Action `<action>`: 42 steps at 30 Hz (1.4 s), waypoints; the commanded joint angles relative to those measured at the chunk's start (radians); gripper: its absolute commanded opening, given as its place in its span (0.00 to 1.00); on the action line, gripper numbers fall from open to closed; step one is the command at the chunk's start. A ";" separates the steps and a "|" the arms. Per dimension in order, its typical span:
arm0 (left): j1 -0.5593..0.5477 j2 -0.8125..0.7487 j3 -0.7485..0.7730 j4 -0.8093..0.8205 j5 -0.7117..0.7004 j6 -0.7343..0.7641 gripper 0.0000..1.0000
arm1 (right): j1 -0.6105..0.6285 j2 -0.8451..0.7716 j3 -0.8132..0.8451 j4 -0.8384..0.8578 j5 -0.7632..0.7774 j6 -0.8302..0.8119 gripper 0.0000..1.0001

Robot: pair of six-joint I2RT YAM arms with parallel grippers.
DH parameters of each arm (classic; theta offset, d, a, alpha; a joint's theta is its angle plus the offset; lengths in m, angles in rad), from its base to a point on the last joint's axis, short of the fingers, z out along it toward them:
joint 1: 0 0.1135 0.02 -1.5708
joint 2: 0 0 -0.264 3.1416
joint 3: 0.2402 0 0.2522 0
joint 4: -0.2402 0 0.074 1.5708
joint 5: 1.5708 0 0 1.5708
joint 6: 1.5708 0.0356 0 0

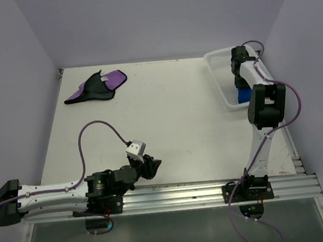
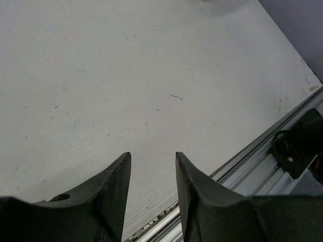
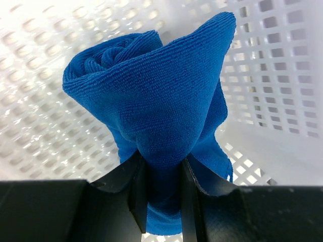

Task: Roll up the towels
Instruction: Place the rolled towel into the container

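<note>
One of the two towels looks finished and the other has not been started. The blue towel [image 3: 151, 111] is wound into a roll, its spiral end plain in the right wrist view. The right gripper [image 3: 160, 186] pinches it by the lower end, with both jaws pressed into the cloth. The roll sits inside the white mesh basket [image 3: 272, 60] at the far right of the table [image 1: 178, 113]. Whether it rests on the basket floor or hangs just above it cannot be told. The purple towel [image 1: 96, 86] lies well apart from all this, near the far left corner of the table. It is loose and unrolled, with part of its black side turned up and a small white tag showing. Neither arm is anywhere near it. The left gripper [image 2: 153, 156] hovers by the near edge beside the rail, its jaws apart with nothing but bare table between them. By my reckoning the task is about half done. What is left is to let go of the blue roll in the basket, assuming that is where it belongs, then spread the purple towel flat and roll it. That second half will likely be harder, since the purple cloth is bunched and folded over itself and will need straightening first.
</note>
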 commanded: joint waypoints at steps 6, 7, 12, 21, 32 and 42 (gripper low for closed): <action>0.004 0.016 0.022 0.062 -0.002 0.035 0.45 | -0.025 -0.011 0.022 0.043 0.104 -0.016 0.26; 0.002 0.019 0.022 0.062 -0.002 0.035 0.45 | -0.027 -0.004 0.022 0.045 0.105 -0.019 0.27; 0.004 0.021 0.017 0.057 0.000 0.032 0.45 | -0.042 0.014 0.012 0.053 0.086 -0.005 0.42; 0.004 0.011 0.010 0.051 0.003 0.022 0.45 | -0.042 0.016 0.033 0.033 0.054 0.001 0.68; 0.004 -0.018 0.025 0.027 0.000 0.031 0.45 | -0.042 -0.079 0.055 0.002 -0.021 0.008 0.84; 0.004 -0.030 0.106 -0.064 -0.064 0.077 0.50 | -0.013 -0.257 0.009 0.024 -0.164 0.039 0.93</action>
